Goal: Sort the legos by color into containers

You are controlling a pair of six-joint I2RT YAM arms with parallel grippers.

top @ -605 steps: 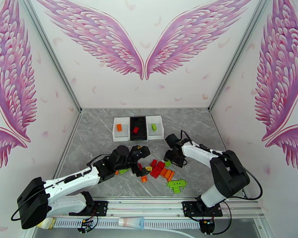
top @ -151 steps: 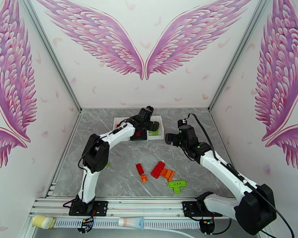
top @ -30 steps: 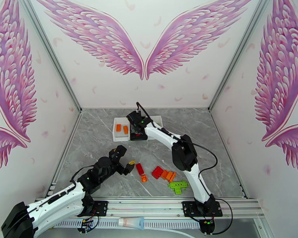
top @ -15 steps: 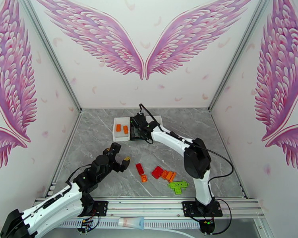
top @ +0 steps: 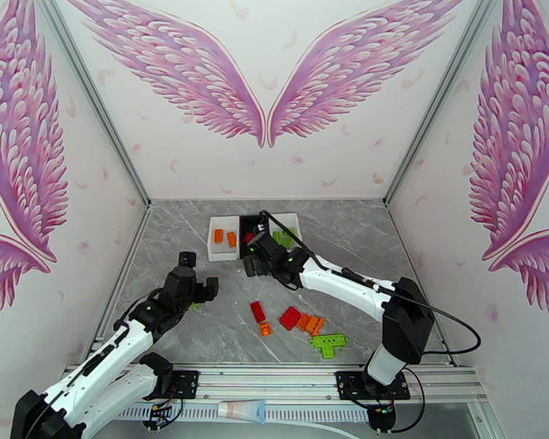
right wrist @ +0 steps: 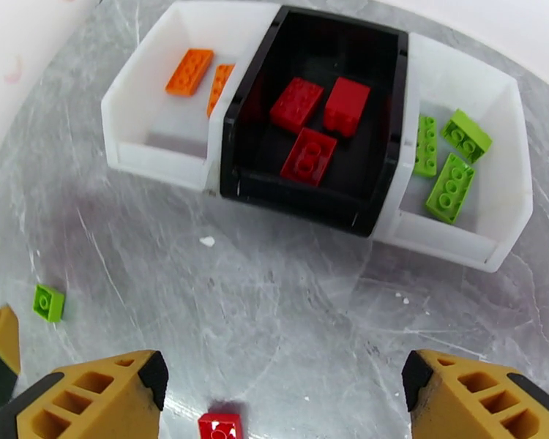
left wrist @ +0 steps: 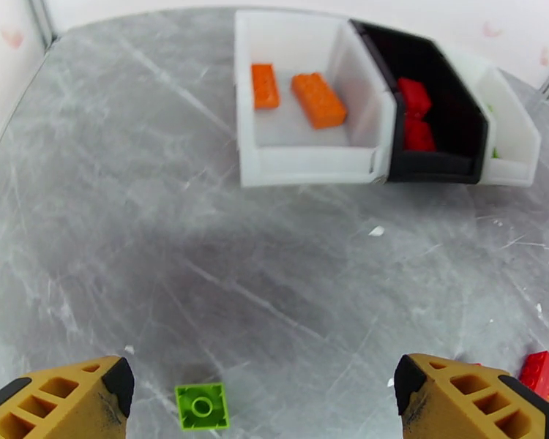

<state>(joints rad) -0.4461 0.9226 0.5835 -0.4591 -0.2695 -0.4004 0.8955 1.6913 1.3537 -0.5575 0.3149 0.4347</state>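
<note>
- My left gripper point(left wrist: 267, 407) is spread wide, and I see nothing between its fingers point(left wrist: 62, 396). It hangs over the grey table point(left wrist: 128, 214) on the left side, pointing towards the trays.
- A small green brick point(left wrist: 201, 406) lies flat on the table, underside up, between those fingers. It is nearer the left finger and clear of both.
- My right gripper point(right wrist: 285, 404) is also spread wide and empty. It hovers just on the near side of the trays and looks down into them.
- The three trays stand joined in a row at the far part of the table.
- The left white tray point(right wrist: 157, 159) holds two orange bricks point(right wrist: 189, 71) lying side by side.
- The black tray point(right wrist: 296, 195) in the middle holds three red bricks point(right wrist: 309, 156).
- The right white tray point(right wrist: 443, 239) holds three green bricks point(right wrist: 450, 188).
- More bricks lie unsorted on the table nearer the arm bases. From above I see a red brick point(top: 257, 311) with a small orange brick point(top: 265, 329) just beside it.
- To their right a red block point(top: 290, 317) touches some orange pieces point(top: 309, 323).
- A green cluster point(top: 327, 343) lies nearest the front edge.
</note>
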